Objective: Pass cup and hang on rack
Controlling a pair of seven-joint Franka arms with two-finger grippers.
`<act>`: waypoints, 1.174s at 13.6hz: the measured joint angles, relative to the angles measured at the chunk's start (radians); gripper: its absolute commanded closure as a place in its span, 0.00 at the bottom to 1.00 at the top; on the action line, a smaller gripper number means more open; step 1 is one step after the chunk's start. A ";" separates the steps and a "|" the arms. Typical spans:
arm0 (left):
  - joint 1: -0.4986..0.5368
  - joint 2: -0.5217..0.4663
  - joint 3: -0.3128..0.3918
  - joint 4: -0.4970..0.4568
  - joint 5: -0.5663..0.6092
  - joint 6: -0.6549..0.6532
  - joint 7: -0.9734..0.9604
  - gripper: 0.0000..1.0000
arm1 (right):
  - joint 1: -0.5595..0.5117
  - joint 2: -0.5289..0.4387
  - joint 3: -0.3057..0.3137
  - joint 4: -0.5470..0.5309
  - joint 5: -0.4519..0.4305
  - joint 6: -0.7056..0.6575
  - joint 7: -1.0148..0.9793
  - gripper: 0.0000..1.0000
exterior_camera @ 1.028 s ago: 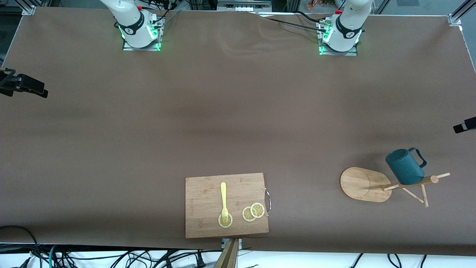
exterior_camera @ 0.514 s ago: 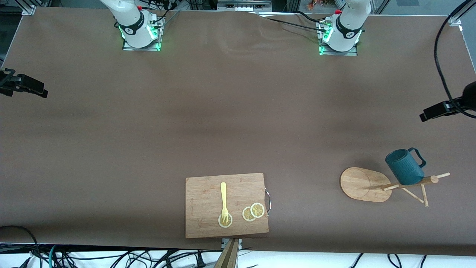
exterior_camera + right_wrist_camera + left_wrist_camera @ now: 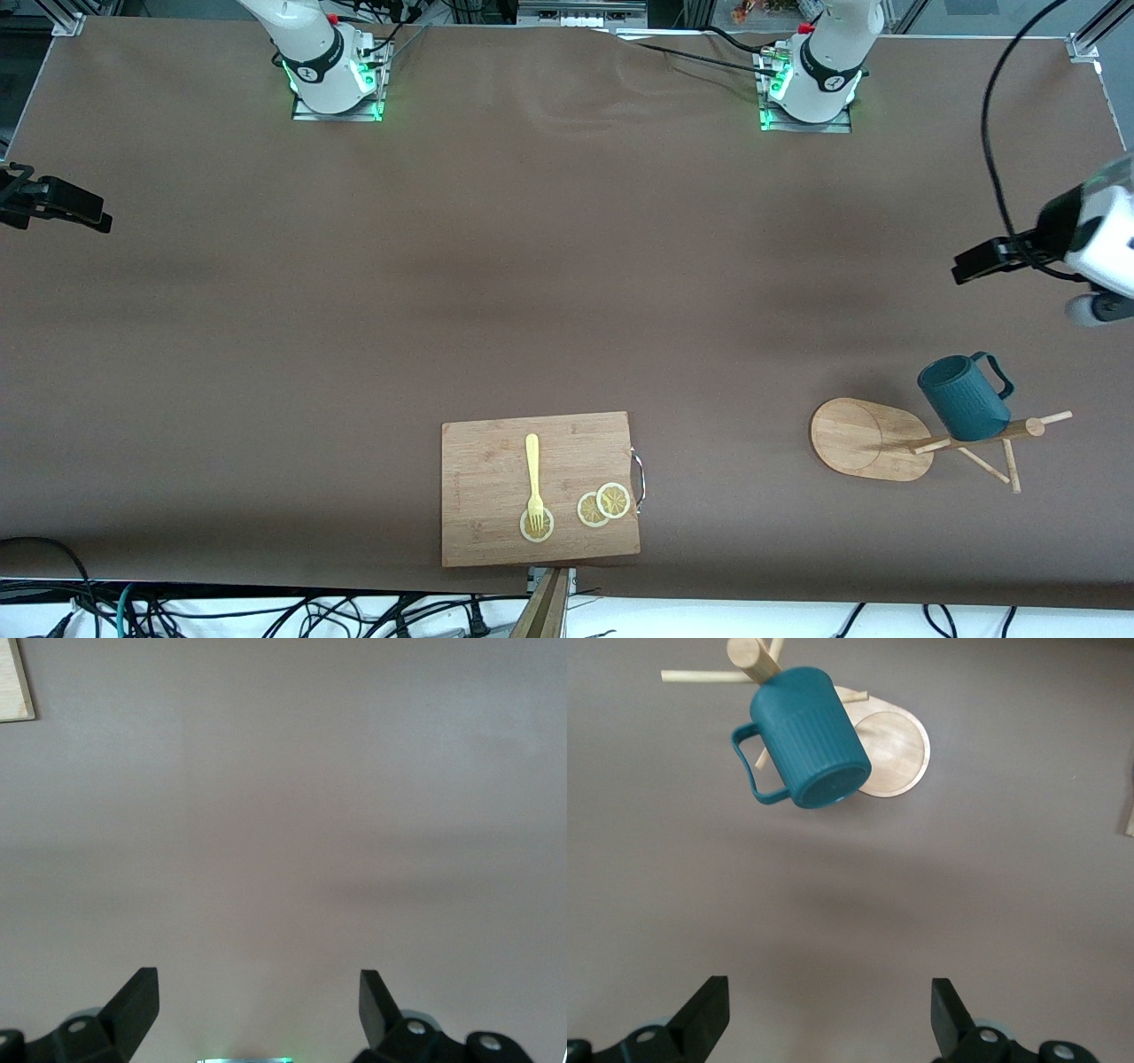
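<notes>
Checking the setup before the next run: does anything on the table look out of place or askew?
Nothing looks spilled or damaged. The cup hangs tilted on a peg of the rack. The left claw hovers open over bare table near it; the right claw waits open at its own end.

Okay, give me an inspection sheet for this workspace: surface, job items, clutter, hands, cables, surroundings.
Surface: table under brown cover, slightly wrinkled near the bases.
Job's things: cup hangs on the rack, toward the left arm's end.
Clutter: cutting board with a yellow fork and lemon slices, at the camera-side edge.
Hands: left hand open, empty, over bare table near the rack; right hand open, empty, at the right arm's end.
Cables: black cable loops to the left arm; more below the table edge.
Surroundings: metal frame posts at the corners.
</notes>
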 measured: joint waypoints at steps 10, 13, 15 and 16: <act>-0.263 -0.254 0.402 -0.261 -0.095 0.135 0.144 0.00 | 0.000 0.000 -0.002 0.000 0.000 0.000 0.000 0.00; -0.277 -0.252 0.401 -0.261 -0.095 0.136 0.143 0.00 | 0.000 0.000 -0.002 0.000 0.000 0.000 0.000 0.00; -0.280 -0.248 0.392 -0.260 -0.095 0.130 0.143 0.00 | 0.000 0.000 -0.002 0.000 0.000 0.000 0.000 0.00; -0.281 -0.247 0.381 -0.259 -0.095 0.124 0.143 0.00 | 0.000 0.000 -0.003 0.000 0.000 0.000 0.000 0.00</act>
